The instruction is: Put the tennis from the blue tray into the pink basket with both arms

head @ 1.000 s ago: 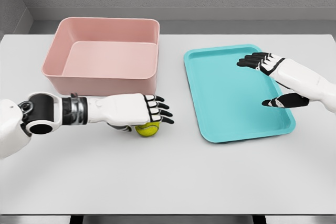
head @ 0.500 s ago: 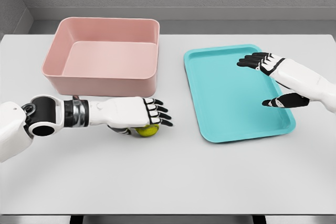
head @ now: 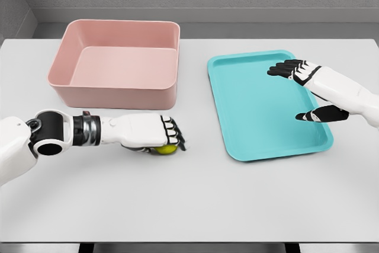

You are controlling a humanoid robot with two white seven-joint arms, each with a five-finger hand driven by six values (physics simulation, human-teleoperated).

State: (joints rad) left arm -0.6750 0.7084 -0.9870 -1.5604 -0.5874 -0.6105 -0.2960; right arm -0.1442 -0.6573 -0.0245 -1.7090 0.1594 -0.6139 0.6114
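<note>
— So where is the tennis ball (head: pixel 167 148) right now?

— On the desk (head: pixel 195 205), just in front of the pink basket (head: pixel 115 63), well apart from the blue tray (head: pixel 237 128). Only a sliver of yellow-green shows; the left hand (head: pixel 151 131) lies over it, palm down, fingers curled across the top.

— Is it gripped?

— Looks like a closing grasp, with the fingers wrapped on the ball, though the underside is hidden, so I can't confirm the thumb is under it.

— And the other hand?

— The right hand (head: pixel 311 90) hovers over the tray's far side, fingers spread, thumb apart, holding nothing.

— How should the ball handle?

— Light, I'd judge, with a fuzzy felt cover that gives decent friction and a shell that yields slightly under pressure. Not fragile. The catch is that it's round: pressed from above only, it may roll out sideways.

— Best place to hold it?

— Across its widest part, fingers on one side and thumb opposite, then lift over the basket wall.
</note>
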